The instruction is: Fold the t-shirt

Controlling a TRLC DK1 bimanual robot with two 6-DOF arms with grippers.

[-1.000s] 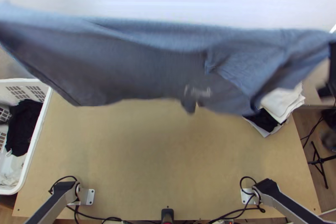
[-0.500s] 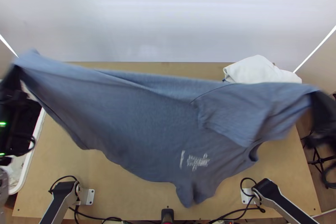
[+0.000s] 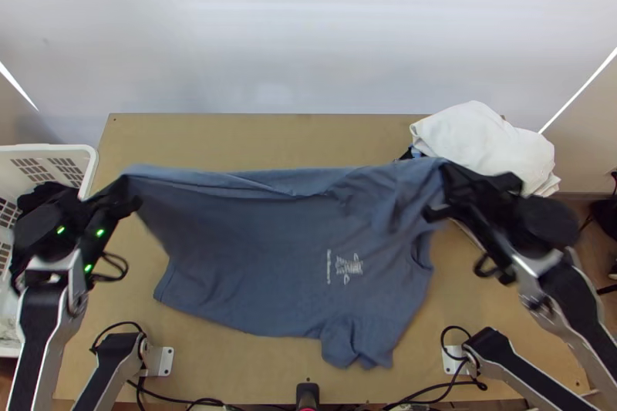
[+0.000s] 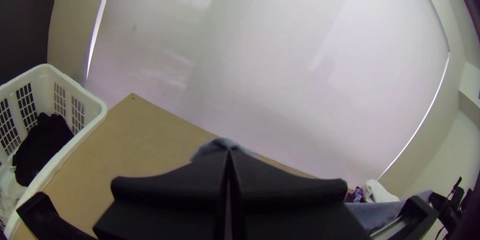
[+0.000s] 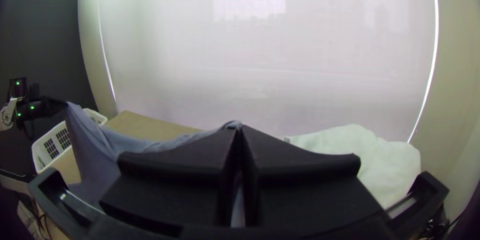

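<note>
In the top view the blue-grey t-shirt [image 3: 262, 257] hangs between the grippers, its lower part lying on the table with a white print and a sleeve toward the near edge. My left gripper [image 3: 129, 189] holds its far left corner; my right gripper [image 3: 441, 187] holds the far edge at the right. In the left wrist view the left gripper [image 4: 228, 155] is shut, a bit of the shirt [image 4: 217, 145] at its tips. The right wrist view has the right gripper [image 5: 240, 129] shut on the shirt [image 5: 165, 145], which stretches toward the other arm.
A white basket [image 3: 89, 172] with dark and white cloths stands at the left. White folded cloth [image 3: 478, 137] lies in a pile at the table's back right. Bare wooden table [image 3: 254, 133] stretches behind the shirt.
Both grippers have come inward from the sides, still holding the shirt. The shirt has come down, its lower part now lying on the table and its upper edge less widely stretched.
</note>
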